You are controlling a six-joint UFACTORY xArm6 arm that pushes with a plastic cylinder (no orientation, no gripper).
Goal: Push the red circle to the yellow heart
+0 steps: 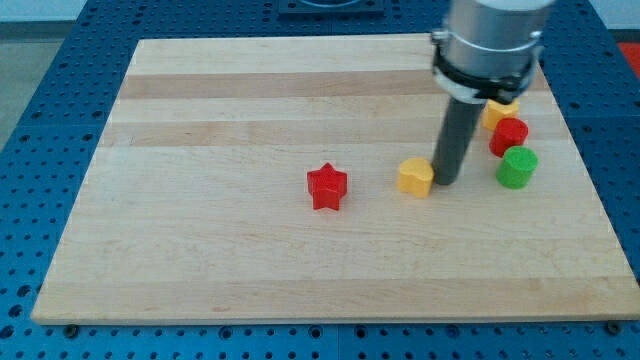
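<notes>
Camera view: The arm carried no jaws; it ended in a straight dark rod, so nothing was held. The rod stood upright, descending from the grey wrist housing at the view's top right. My tip (447,181) rested on the tabletop (220,250), just beside the right side of the yellow heart (415,176); whether they touched could not be determined.

The red circle (508,136) lay near the tabletop's right edge, well right of my tip and apart from the yellow heart. A green block (517,167) sat just below the red circle, close to or touching it. A yellow block (498,111), shape unclear, sat just above the red circle, partly hidden by the wrist housing. A red star (327,187) lay near the tabletop's centre, left of the yellow heart.
</notes>
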